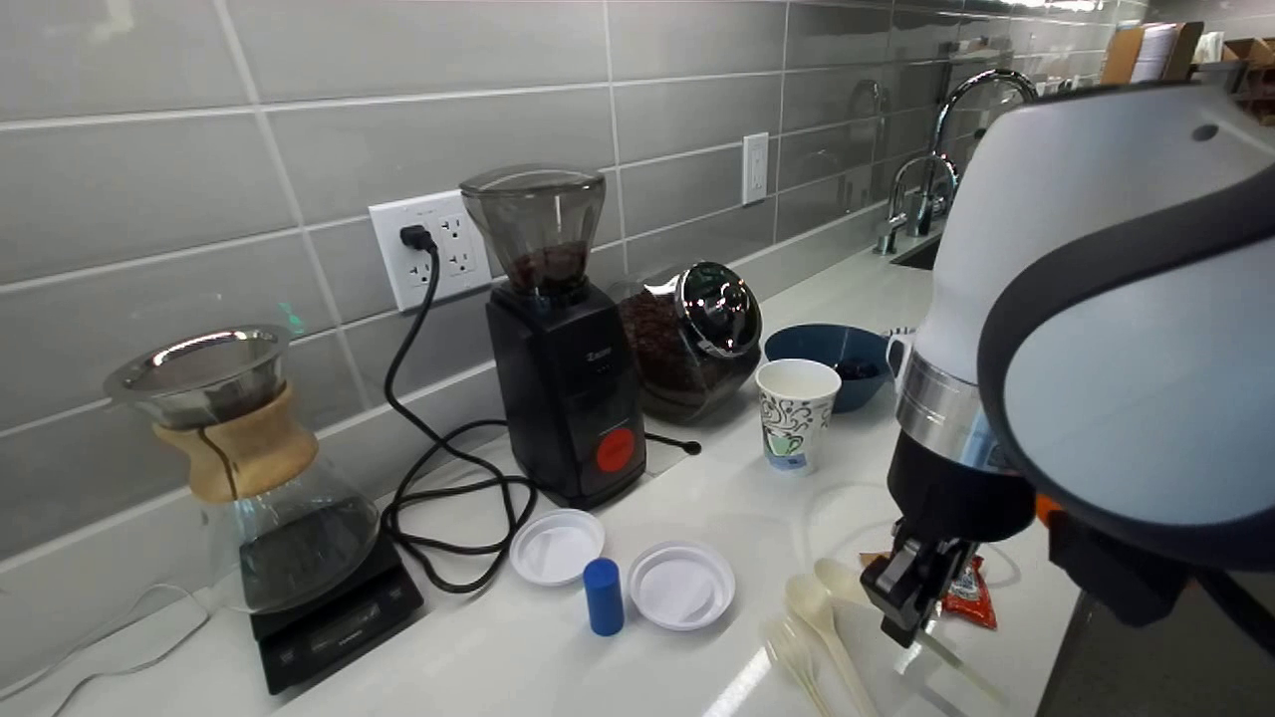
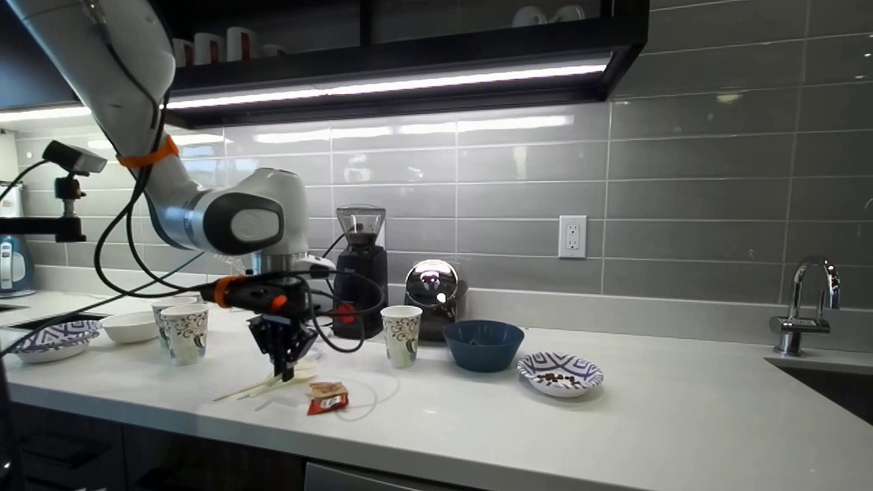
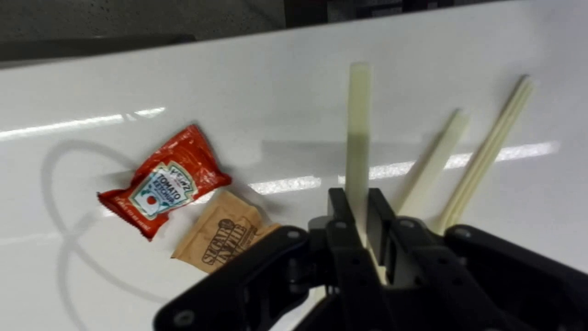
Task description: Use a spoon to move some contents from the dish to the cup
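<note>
In the patterned dish [image 2: 580,367] lie what look like brown beans [image 2: 556,379].

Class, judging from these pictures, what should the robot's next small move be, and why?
Probably lift the held spoon straight up: the fingers are shut on it, a fork and a loose spoon lie close beside it, and the dish of brown bits sits farther along the counter, past the blue bowl.

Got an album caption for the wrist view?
Black fingers pinch a pale spoon handle; a ketchup packet and a sugar packet lie on the white counter.
</note>
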{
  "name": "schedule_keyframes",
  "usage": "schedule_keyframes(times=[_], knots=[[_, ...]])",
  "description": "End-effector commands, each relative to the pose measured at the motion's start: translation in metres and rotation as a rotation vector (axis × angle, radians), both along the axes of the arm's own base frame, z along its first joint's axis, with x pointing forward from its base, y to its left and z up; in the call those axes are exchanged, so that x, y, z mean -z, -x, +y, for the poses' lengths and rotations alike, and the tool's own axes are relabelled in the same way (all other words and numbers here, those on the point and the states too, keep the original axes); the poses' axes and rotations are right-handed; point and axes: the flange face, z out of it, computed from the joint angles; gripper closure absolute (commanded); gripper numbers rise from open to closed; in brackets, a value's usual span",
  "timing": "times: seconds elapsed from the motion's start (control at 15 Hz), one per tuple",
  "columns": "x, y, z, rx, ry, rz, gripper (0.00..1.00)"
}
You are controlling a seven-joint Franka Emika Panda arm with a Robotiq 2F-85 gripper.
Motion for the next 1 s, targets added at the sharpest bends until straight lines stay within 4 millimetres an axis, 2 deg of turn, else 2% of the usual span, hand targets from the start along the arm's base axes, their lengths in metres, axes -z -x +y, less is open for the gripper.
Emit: schedule_keyframes(times=[0.0, 0.33, 0.4, 0.47, 0.93], knots=[[-0.054, 0.004, -0.025, 0.042, 0.124, -0.011, 0.97], [-0.115, 0.011, -0.101, 0.141, 0.305, 0.041, 0.97], [-0.093, 0.003, -0.076, 0.118, 0.25, 0.058, 0.97], [-0.102, 0.003, -0.085, 0.131, 0.252, 0.05, 0.86], [-0.093, 0.005, -0.08, 0.115, 0.258, 0.065, 0.86]])
